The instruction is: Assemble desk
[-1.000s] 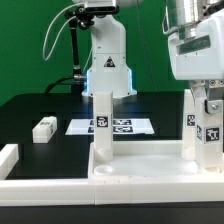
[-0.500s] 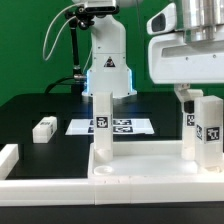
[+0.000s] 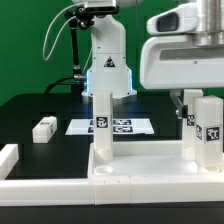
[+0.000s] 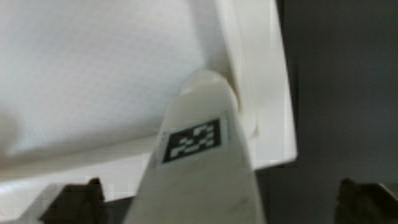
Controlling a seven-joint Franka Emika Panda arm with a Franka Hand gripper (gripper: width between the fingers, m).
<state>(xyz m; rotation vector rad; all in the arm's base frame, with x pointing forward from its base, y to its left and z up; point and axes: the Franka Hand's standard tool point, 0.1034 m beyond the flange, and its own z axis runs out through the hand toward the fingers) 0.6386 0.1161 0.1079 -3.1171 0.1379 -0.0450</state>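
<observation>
The white desk top (image 3: 140, 172) lies at the front with three legs standing upright in it: one on the exterior view's left (image 3: 101, 125), two on its right (image 3: 189, 125) (image 3: 209, 132). A loose leg (image 3: 44, 128) lies on the black table at the left. My gripper (image 3: 200, 102) hangs open around the top of the nearest right leg, touching nothing. In the wrist view that tagged leg (image 4: 199, 150) rises between my spread fingertips (image 4: 75, 202), with gaps on both sides, and the desk top (image 4: 107, 70) shows below it. My gripper (image 4: 222, 205) holds nothing.
The marker board (image 3: 125, 126) lies flat behind the desk top. The arm's base (image 3: 108, 60) stands at the back. A long white rail (image 3: 60, 195) runs along the front edge, with a short white piece (image 3: 8, 158) at the left.
The gripper went from shut on the nearest right leg to open, letting it go, and has moved down slightly. The leg stays standing in the desk top.
</observation>
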